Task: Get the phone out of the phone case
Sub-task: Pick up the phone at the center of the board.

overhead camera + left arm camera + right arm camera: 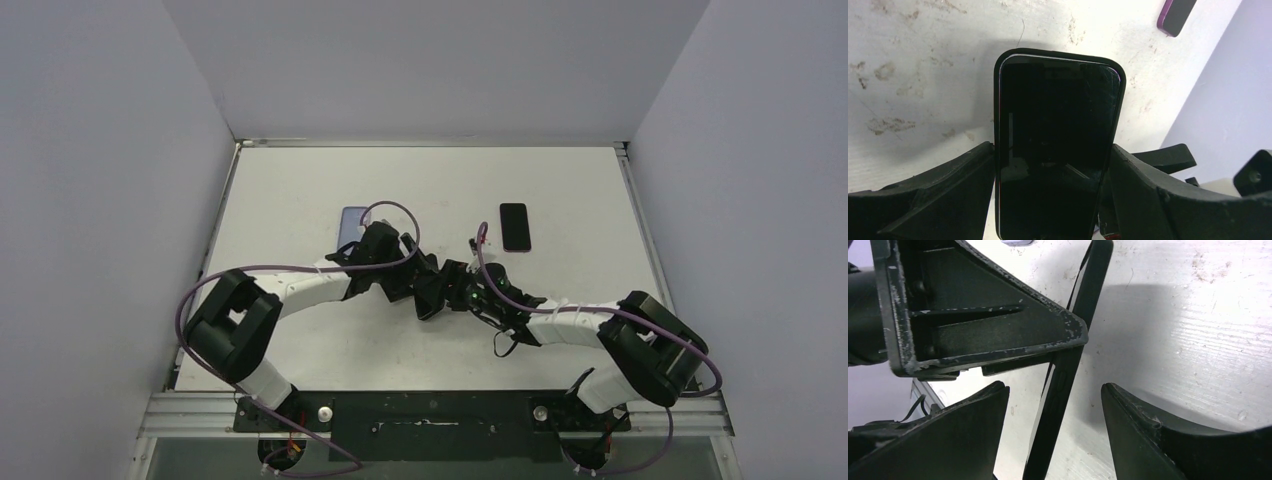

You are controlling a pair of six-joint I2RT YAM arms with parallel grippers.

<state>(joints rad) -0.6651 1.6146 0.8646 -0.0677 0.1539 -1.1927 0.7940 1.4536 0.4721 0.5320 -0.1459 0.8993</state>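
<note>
Evidently, phone (1058, 150) inside case (1058, 51).

Your scuffed white desk (560, 180) is pretty stained up close. Lying flat toward the back you've got a black rectangular phone with a purple rim (513, 227) right of centre, and a pale lavender flat slab (350, 218) left of centre, partly hidden.
</note>
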